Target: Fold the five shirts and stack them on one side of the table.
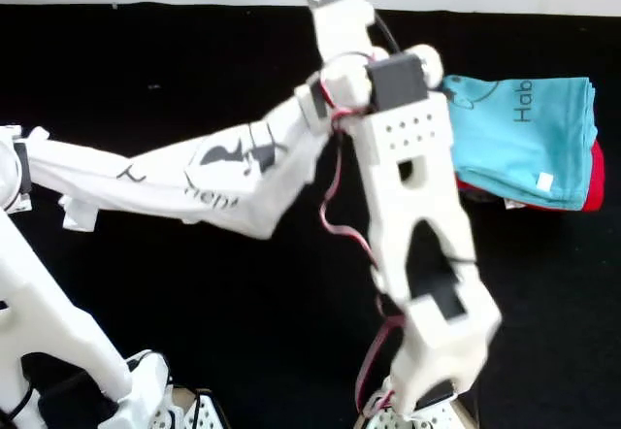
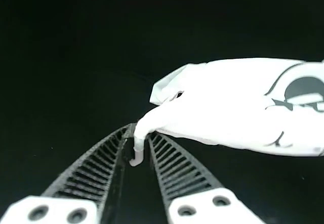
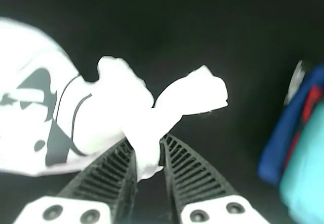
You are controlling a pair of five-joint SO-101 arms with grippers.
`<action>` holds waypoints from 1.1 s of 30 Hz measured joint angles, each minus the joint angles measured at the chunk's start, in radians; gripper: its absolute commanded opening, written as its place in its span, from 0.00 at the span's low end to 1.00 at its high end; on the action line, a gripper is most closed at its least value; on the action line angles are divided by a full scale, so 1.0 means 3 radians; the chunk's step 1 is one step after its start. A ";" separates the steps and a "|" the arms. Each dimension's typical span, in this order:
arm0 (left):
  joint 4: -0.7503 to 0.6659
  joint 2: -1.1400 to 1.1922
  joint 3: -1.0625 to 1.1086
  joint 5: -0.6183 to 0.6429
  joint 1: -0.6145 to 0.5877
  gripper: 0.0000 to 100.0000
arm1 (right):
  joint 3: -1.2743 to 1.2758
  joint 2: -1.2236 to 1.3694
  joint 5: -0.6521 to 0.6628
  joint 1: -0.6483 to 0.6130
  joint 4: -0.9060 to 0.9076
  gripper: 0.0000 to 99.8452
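Left pincer (image 2: 138, 134) and right pincer (image 3: 147, 142) hold the white shirt (image 1: 194, 181) stretched between them.

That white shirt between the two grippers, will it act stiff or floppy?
Likely floppy: the white shirt bunches and droops between the left gripper and right gripper. Probably light, since small pinches seem to hold it.

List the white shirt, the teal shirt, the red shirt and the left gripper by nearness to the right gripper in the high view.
1. white shirt, clamped in the right gripper, stretching left.
2. teal shirt and red shirt, stacked to its right; too close to call.
3. left gripper, at the far left edge.
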 measured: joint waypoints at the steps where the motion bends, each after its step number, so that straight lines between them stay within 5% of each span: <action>1: 0.0000 0.0000 0.0061 0.0005 0.0005 0.01 | 0.0348 -0.0210 -0.0010 0.0000 0.0000 0.01; 13: 0.0000 -0.0031 0.1396 0.0005 -0.0297 0.01 | 0.3667 -0.2015 0.0373 0.0481 -0.0389 0.01; 20: 0.0000 -0.0031 0.1744 -0.0286 -0.0619 0.01 | 0.3810 -0.2624 0.0767 0.0455 -0.0317 0.30; 33: 0.0000 -0.0031 0.1821 -0.0762 -0.1340 0.01 | 0.2879 -0.2511 0.0486 -0.0102 -0.0941 0.28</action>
